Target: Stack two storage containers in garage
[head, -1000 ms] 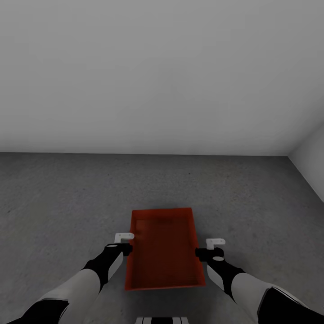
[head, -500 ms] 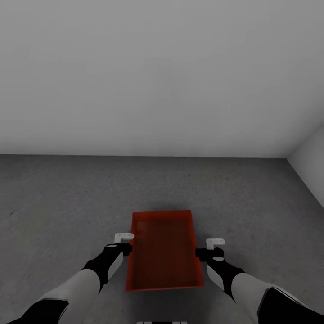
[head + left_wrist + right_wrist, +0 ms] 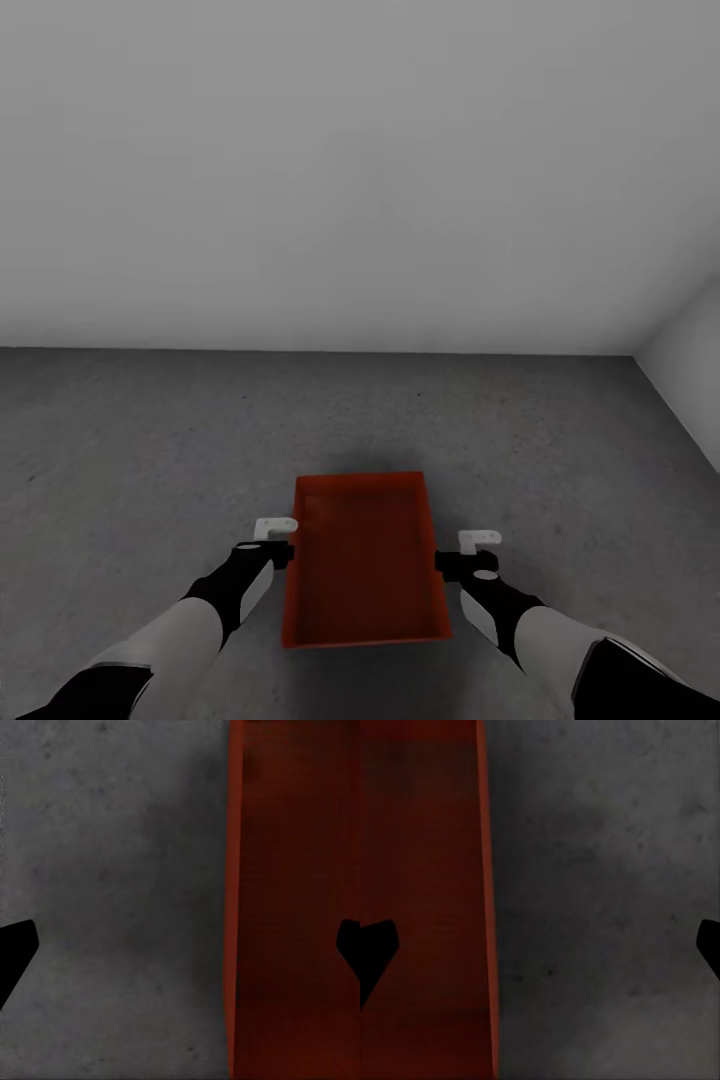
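Against a plain grey-white wall (image 3: 360,170), on the dark speckled concrete floor (image 3: 130,440) of the garage, one orange-red storage container (image 3: 365,565) sits between the two arms in the head view, its long sides running away from the robot and its open top facing up (no lid, nothing inside that can be made out). The left gripper (image 3: 275,540) is at the container's left long wall and the right gripper (image 3: 462,552) at its right long wall, each about midway along. In the left wrist view the fingertips (image 3: 16,949) stand wide apart at the two edges of the picture, with the container's thin red wall (image 3: 234,900) rising between them, one tip over the bin's inside and one over bare concrete (image 3: 112,885). The right wrist view shows the same arrangement mirrored: fingertips (image 3: 376,945) spread wide, the red wall (image 3: 487,900) between them, grey floor (image 3: 607,892) on the outer side. Neither pair of fingers is pressed on the wall. A second wall (image 3: 690,370) meets the first at the right-hand corner.
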